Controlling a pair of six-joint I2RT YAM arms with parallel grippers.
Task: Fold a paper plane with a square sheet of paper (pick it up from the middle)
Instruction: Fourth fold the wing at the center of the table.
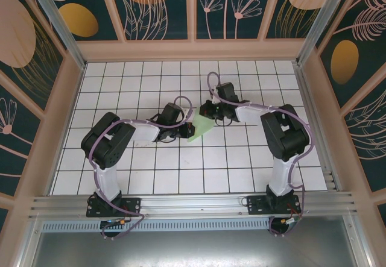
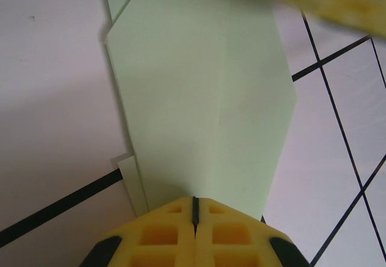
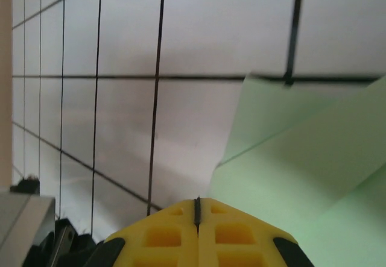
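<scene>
When looking down from above, find the left pincer (image 1: 186,132) and the right pincer (image 1: 207,114) set close, nearly tip to tip, over the middle of the table (image 1: 181,176). Between them, over the white tiles (image 1: 151,158), the sheet of paper (image 1: 201,128). Folded into a pale green wedge, not a plain square.

From the left wrist, see the left pincer's fingers (image 2: 160,234) pressed together, with only a thin dark seam between. Straight ahead of those tips and reaching right up to them, the paper in folded layers, with a faint crease running away down its middle and stepped edges off to the left. Cannot tell whether an edge is pinched in the seam or merely lies beneath. Far ahead and to the right, a yellow blur of the other pincer.

From the right wrist, see the right pincer's fingers (image 3: 163,234) likewise pressed together. Ahead and to the right of these tips, overlapping green layers running up beside the right finger. Ahead and to the left, bare tiles. No telling whether these tips touch the paper.
</scene>
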